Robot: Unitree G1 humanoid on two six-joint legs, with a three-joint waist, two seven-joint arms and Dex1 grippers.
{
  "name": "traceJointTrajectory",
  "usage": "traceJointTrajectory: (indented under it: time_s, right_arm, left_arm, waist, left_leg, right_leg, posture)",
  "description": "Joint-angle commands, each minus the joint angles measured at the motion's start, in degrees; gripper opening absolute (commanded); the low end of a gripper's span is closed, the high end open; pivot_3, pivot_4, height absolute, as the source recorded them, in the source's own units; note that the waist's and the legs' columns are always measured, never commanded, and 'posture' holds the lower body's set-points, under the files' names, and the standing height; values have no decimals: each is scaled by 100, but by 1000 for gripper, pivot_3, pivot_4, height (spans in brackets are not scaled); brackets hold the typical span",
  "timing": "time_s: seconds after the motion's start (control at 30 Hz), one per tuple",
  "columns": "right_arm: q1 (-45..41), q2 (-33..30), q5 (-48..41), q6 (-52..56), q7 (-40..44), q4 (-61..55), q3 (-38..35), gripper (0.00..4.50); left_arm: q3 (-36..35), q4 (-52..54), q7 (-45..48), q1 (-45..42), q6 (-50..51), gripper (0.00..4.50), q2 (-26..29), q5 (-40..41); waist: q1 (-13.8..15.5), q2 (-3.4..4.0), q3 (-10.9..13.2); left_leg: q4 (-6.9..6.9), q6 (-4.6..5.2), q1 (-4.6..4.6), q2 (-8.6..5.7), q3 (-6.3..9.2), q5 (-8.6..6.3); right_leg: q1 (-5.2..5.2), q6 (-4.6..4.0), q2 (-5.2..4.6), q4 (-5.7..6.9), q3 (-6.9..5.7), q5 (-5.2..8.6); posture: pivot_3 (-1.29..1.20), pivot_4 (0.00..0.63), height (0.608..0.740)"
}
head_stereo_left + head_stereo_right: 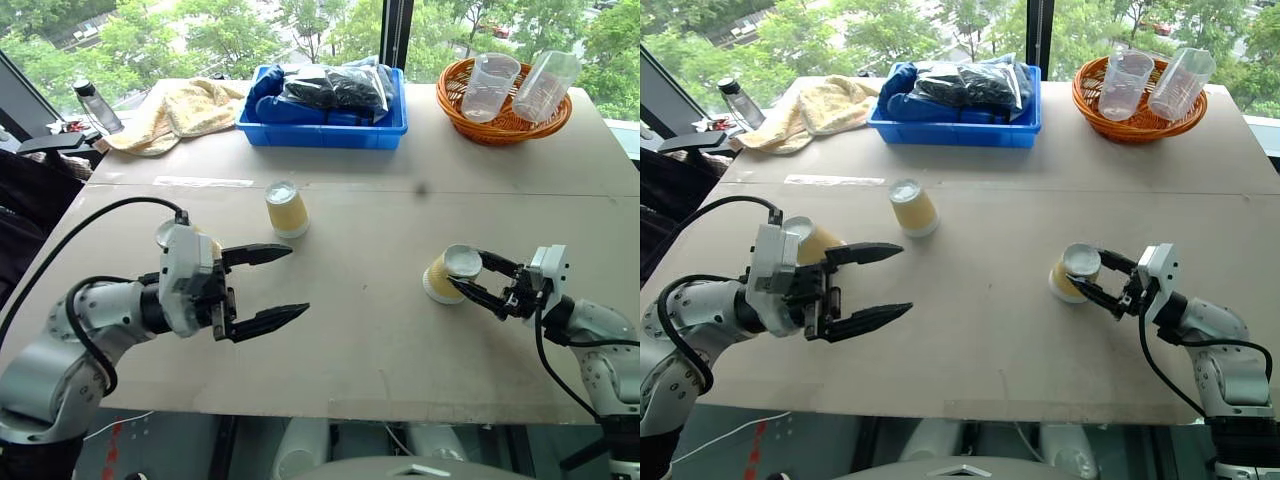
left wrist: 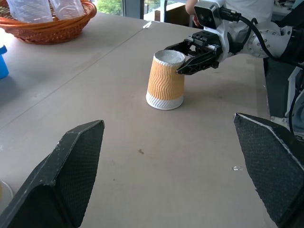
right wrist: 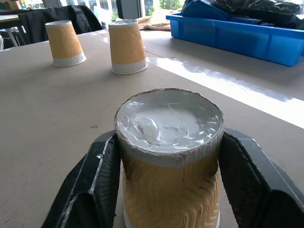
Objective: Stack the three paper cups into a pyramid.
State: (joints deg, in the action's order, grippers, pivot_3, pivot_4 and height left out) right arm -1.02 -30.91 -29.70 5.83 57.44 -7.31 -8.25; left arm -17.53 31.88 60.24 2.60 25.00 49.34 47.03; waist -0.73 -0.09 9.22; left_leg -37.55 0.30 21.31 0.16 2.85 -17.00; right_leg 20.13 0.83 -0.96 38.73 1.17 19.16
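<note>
Right gripper (image 1: 470,281), at right of frame, clamps an inverted paper cup (image 1: 443,275) standing on the table (image 1: 400,330); left gripper (image 1: 285,283), lower left, hangs wide open, empty.

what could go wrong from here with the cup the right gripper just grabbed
The right gripper is shut on the upside-down paper cup near its top, so it may tilt or slip when lifted. The other two cups stand apart rather than side by side, so a cup set on top would likely lack a base. The open left gripper hangs close to the nearest cup and could knock it.
</note>
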Motion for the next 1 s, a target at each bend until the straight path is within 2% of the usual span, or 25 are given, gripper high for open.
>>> traceJointTrajectory:
  time_s: [0.03,0.2,0.3,0.43,0.5,0.53,0.57,0.6,0.83,0.93,1.0]
  right_arm:
    - [23,-29,-174,11,102,-177,-76,2110]
    - [601,-272,-227,9,593,-858,156,2110]
    - [878,-431,-97,109,573,-1117,276,2110]
    - [833,-424,116,-66,420,-1027,310,2110]
    - [818,-460,22,116,419,-1036,318,3122]
    - [823,-477,-18,201,419,-1057,321,3416]
    - [828,-501,-21,235,431,-1076,331,4057]
    - [837,-515,-15,235,445,-1089,330,4387]
    - [982,-877,-893,607,719,-1631,-305,4456]
    - [918,-1025,-1366,884,648,-1789,-679,4456]
    - [786,-1058,-1473,959,544,-1771,-825,4456]
  left_arm:
    - [-177,173,49,-13,7,4500,43,140]
    - [-190,164,182,116,-29,4500,122,38]
    - [-209,150,165,120,-25,4500,82,114]
    - [-160,132,203,104,-45,4500,96,65]
    - [-163,116,229,109,-50,4500,111,48]
    - [-167,109,239,115,-52,4500,111,43]
    - [-176,99,249,124,-56,4500,106,36]
    - [-185,93,254,137,-61,4500,99,27]
    - [-318,66,-119,347,-100,4500,-322,102]
    - [-222,-12,-789,218,-145,4500,-738,-155]
    - [-45,-168,-1471,-26,-208,4500,-1042,-668]
  waist:
    - [0,0,0]
    - [9,0,0]
    - [8,-2,-1]
    - [-10,-3,-1]
    - [-4,-3,-1]
    - [-2,-3,-1]
    - [-1,-3,0]
    - [1,-3,0]
    - [4,-1,2]
    - [11,-3,1]
    - [24,-3,0]
  left_leg:
    - [0,0,0,0,0,0]
    - [-1,0,0,0,0,0]
    - [-1,0,3,0,3,0]
    - [-25,9,-3,0,1,-5]
    - [-32,10,-3,0,3,-6]
    - [-35,10,-4,0,5,-6]
    - [-38,10,-3,0,6,-6]
    - [-38,9,-2,0,6,-5]
    - [-49,9,14,0,14,-5]
    - [-62,21,25,0,25,-12]
    - [-72,23,29,0,38,-13]
  right_leg:
    - [0,0,0,1,0,0]
    - [1,0,0,2,0,0]
    - [1,0,0,1,-3,0]
    - [-4,0,2,15,0,0]
    - [-6,0,2,20,-1,0]
    - [-7,0,3,21,-3,0]
    - [-8,0,3,21,-4,0]
    - [-8,0,3,21,-4,0]
    - [-3,1,2,17,-11,0]
    - [-2,1,2,19,-22,-1]
    - [-5,2,3,21,-33,-1]
  posture:
    - [0,150,740]
    - [0,150,740]
    - [0,150,740]
    - [0,150,740]
    - [0,150,740]
    - [0,150,740]
    - [0,150,740]
    - [0,150,740]
    - [0,150,740]
    - [0,150,740]
    - [0,150,740]
